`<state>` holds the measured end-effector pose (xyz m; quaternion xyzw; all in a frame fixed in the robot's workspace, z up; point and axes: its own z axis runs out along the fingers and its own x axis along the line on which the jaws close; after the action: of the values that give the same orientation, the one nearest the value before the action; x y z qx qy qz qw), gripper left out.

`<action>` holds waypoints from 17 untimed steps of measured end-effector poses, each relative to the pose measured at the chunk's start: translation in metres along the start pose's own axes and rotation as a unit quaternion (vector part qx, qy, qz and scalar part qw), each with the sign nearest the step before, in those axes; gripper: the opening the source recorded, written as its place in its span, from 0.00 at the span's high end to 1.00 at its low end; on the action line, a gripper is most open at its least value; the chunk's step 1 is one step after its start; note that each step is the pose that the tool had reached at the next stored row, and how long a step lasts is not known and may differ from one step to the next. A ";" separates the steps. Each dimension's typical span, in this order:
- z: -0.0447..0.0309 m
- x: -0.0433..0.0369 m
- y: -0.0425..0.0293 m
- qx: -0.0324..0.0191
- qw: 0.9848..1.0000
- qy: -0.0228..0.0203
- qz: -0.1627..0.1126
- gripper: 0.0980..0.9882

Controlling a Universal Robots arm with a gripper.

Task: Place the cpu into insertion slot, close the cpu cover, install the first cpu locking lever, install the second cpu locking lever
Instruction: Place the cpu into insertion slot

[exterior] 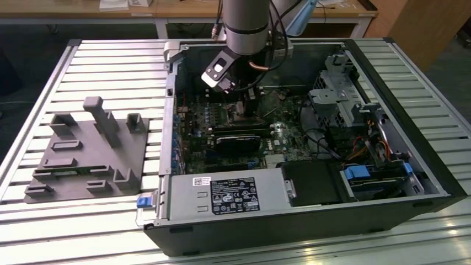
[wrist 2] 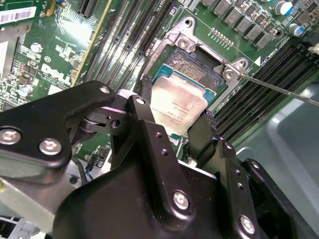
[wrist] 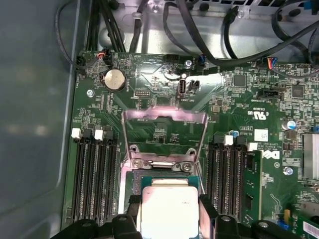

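Observation:
My gripper [wrist: 169, 219] is shut on the cpu [wrist: 169, 209], a small square chip with a dull silver top. Its black fingers [wrist: 132, 206] press the chip's two opposite sides. In the second wrist view the cpu [wrist 2: 178, 102] hangs slightly tilted just over the insertion slot [wrist 2: 194, 60], between the fingers [wrist 2: 206, 130]. The cpu cover [wrist: 164, 115], a thin metal frame, stands swung open beyond the slot. A thin locking lever [wrist 2: 279, 89] sticks out from the slot's corner. In the exterior view the gripper [exterior: 246, 102] reaches down into the open computer case [exterior: 412, 138].
Black memory slots [wrist: 94, 179] flank the socket on both sides, and cables [wrist: 199, 45] run along the case wall behind the board. A power supply [exterior: 228, 196] and drive cage [exterior: 338, 94] fill the case's other ends. A grey fixture [exterior: 88, 154] lies at the exterior view's left.

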<state>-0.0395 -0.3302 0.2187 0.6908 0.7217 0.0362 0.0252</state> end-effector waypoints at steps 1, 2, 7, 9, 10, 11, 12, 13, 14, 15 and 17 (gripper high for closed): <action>0.0006 0.0006 -0.0002 0.000 1.000 0.000 0.000 0.50; 0.0013 0.0011 -0.0005 0.000 1.000 0.000 0.000 0.50; 0.0051 0.0032 -0.0025 0.000 1.000 0.000 0.000 0.50; 0.0067 0.0039 -0.0037 0.000 1.000 0.000 0.000 0.50; 0.0076 0.0039 -0.0039 0.000 1.000 0.000 0.001 0.50; 0.0085 0.0039 -0.0041 0.000 1.000 0.000 0.001 0.50; 0.0094 0.0039 -0.0042 0.000 1.000 0.000 0.002 0.50; 0.0104 0.0039 -0.0043 0.000 1.000 0.000 0.003 0.50; 0.0112 0.0039 -0.0045 0.000 1.000 0.000 0.004 0.50; 0.0120 0.0039 -0.0046 0.000 1.000 -0.001 0.005 0.50; 0.0135 0.0039 -0.0050 0.000 1.000 -0.001 0.008 0.50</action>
<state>-0.0435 -0.3263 0.2049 0.6963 0.7164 0.0359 0.0255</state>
